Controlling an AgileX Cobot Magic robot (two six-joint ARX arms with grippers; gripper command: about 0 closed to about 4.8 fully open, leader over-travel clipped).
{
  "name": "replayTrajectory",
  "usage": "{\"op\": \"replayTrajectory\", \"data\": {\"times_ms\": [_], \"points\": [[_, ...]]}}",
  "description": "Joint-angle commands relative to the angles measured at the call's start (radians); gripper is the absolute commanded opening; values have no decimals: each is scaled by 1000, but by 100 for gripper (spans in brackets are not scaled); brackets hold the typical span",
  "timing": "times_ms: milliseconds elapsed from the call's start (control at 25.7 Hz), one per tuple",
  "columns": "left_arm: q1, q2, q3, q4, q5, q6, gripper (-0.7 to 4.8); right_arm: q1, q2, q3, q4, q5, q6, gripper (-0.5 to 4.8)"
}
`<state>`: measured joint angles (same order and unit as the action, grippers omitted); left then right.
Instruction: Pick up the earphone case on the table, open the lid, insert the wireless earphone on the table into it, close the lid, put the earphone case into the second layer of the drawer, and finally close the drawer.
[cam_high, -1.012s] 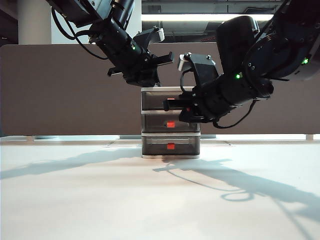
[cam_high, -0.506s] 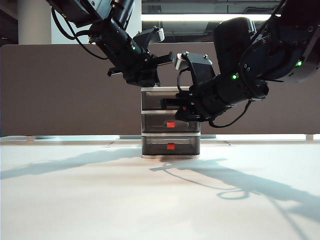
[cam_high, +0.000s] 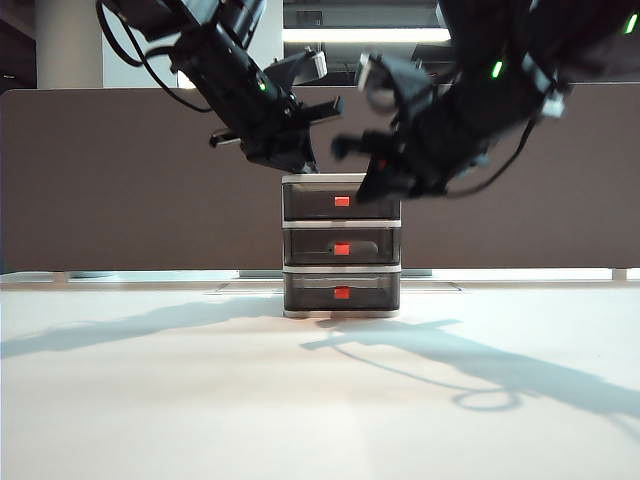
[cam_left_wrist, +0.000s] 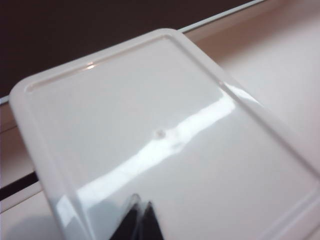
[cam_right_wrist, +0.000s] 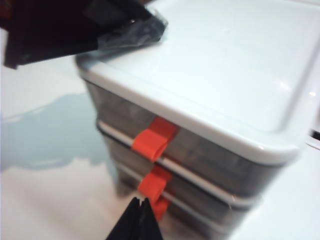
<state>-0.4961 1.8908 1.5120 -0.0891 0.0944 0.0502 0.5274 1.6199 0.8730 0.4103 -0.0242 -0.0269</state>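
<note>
Drawer (cam_high: 341, 246) stood at the table's (cam_high: 320, 400) far middle, all three tiers shut, its second layer (cam_high: 341, 246) showing a pale shape inside, while my left gripper (cam_left_wrist: 140, 220) and right gripper (cam_right_wrist: 140, 217), both closed and empty, hung, the left above its top, the right before its upper layer.

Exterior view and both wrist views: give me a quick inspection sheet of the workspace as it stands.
Surface: white table, only arm shadows on it.
Job's things: drawer, all three layers shut; pale oblong shape behind the second layer front, possibly the earphone case.
Clutter: nothing seen.
Grippers: left gripper shut, empty, above the drawer's top; right gripper shut, empty, raised before its upper front.
Cables: black cable looped on left arm.
Surroundings: dark partition behind.
</note>
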Motion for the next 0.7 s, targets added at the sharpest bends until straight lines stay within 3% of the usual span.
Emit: {"op": "replayTrajectory", "data": {"times_ms": [39,312,584,701], "points": [[0,-55,2,-29,3,-6,-6,0,-108,2,-177,-4,0,-1],[0,-161,0,-160,3,-69,-6,0,-337,-21,-441,0,-1,-1],[0,-263,-5,-347,3,-74,-6,0,-604,-190,-544,3,0,-1],[0,-308,-20,-363,3,-77,-6,0,-665,-233,-565,4,0,-1]]}}
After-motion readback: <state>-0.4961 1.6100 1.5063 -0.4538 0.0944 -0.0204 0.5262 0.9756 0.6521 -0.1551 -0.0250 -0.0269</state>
